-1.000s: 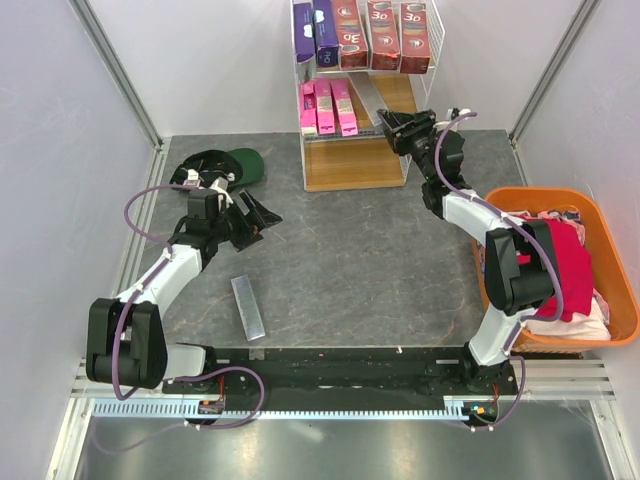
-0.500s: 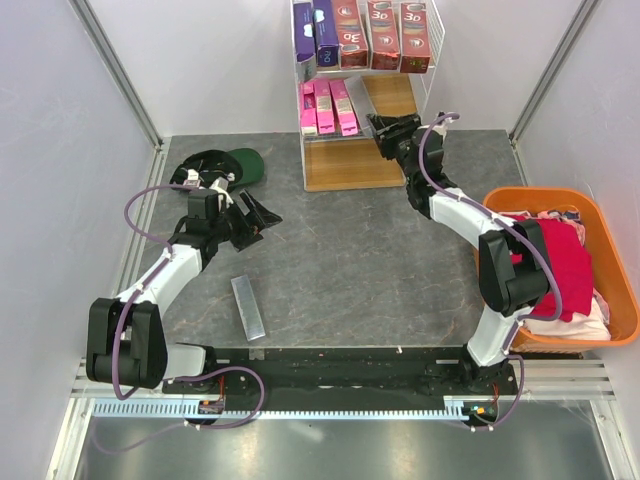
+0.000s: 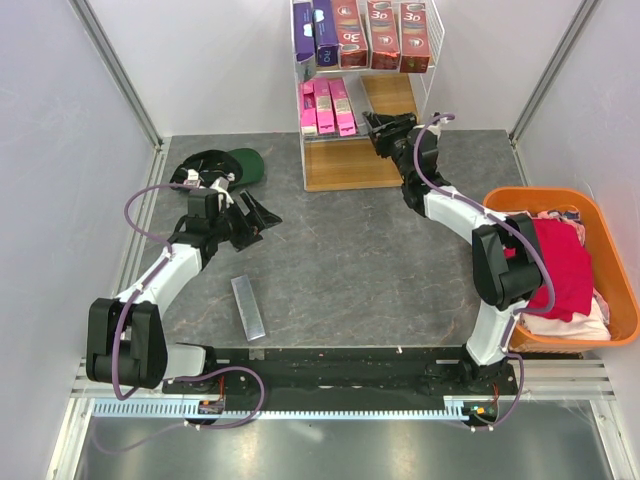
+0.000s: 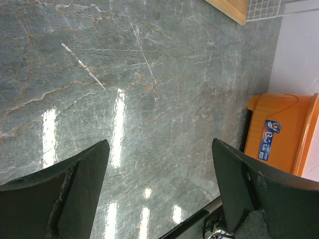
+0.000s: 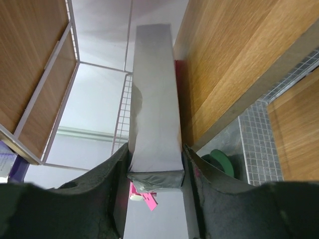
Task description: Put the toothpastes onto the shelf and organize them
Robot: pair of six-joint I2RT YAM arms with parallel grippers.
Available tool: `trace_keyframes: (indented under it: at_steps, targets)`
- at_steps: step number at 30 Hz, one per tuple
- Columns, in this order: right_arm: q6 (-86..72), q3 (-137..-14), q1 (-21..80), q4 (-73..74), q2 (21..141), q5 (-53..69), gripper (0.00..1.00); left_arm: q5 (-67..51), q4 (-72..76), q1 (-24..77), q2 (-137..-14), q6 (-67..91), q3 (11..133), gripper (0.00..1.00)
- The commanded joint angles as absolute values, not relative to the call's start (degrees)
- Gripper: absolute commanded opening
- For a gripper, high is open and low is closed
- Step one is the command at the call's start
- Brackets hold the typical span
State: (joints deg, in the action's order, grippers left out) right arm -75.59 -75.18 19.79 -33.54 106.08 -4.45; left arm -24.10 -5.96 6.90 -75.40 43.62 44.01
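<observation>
A robotics lab cell: white panel walls (image 3: 50,150), aluminium posts (image 3: 118,72) and a slotted rail (image 3: 330,408) border a grey tabletop (image 3: 350,250).

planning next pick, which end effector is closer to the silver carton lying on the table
Left. Left end effector is just beyond the silver carton; right end effector is away at the shelf.

Cropped, covered or too small in the three views

From above, the top edge crops the shelf (image 3: 350,165) and the upper ends of its dark red cartons (image 3: 385,40) and purple cartons (image 3: 315,35), and the right gripper (image 3: 383,130) covers the near end of the silver-grey carton (image 5: 153,99) it clamps. In its wrist view the fingers (image 5: 114,184) hide that carton's lower sides, most of a pink scrap (image 5: 144,199) and part of the green cap (image 5: 219,164). The left wrist view crops the left gripper (image 4: 159,147) at the bottom edge and the orange basket (image 4: 279,129) at the right; the basket's blue label (image 4: 266,139) is too small to read in full.
</observation>
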Motion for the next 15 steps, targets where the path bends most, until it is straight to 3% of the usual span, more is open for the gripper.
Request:
trace_keyframes:
  at_steps: [1,15]
  targets:
    - [-77.7,-76.3,21.4,-42.0,106.8,-0.5,0.53,-24.6,-5.9,7.2,-75.8,40.9,46.4,0.9]
    - [-78.3,-71.5,21.5,-43.9,105.1,0.5,0.78,-24.8,-6.2,7.2,-77.0,40.2,46.7,0.9]
